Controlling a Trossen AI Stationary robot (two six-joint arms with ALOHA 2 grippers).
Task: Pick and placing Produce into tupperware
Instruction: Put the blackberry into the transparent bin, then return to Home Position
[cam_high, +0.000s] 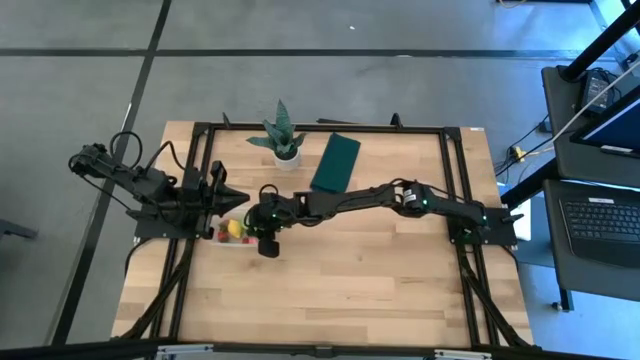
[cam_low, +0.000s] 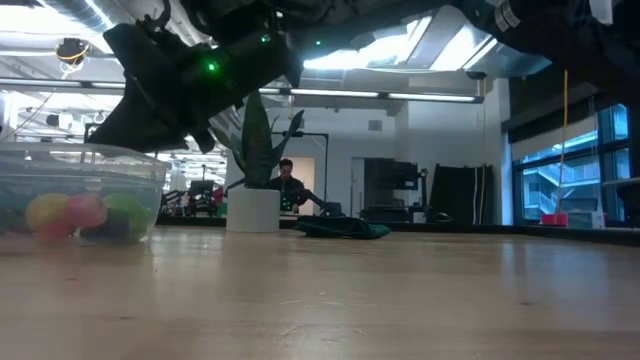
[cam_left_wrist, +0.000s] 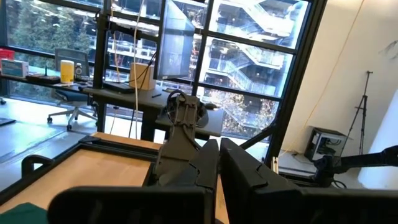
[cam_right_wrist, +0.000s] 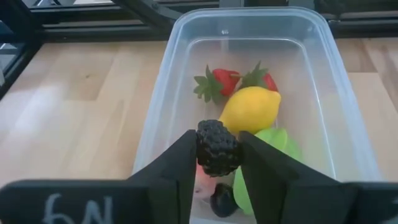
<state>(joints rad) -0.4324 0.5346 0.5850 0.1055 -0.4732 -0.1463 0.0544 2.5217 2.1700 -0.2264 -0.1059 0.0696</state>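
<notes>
Right gripper (cam_right_wrist: 217, 158) is over the clear container (cam_right_wrist: 180, 81), fingers clamped on a blackberry (cam_right_wrist: 217, 147). In the container: lemon (cam_right_wrist: 250, 109), two strawberries (cam_right_wrist: 219, 81), a green piece (cam_right_wrist: 277, 142). Left gripper (cam_left_wrist: 217, 158) is parked at the table's left edge, fingers pressed together, holding nothing.

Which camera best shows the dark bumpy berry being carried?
The right wrist view: the dark bumpy toy blackberry sits pinched in the right end effector above the clear plastic rectangular tupperware. The high and low views hide it behind the arm; the left wrist view misses it.
</notes>
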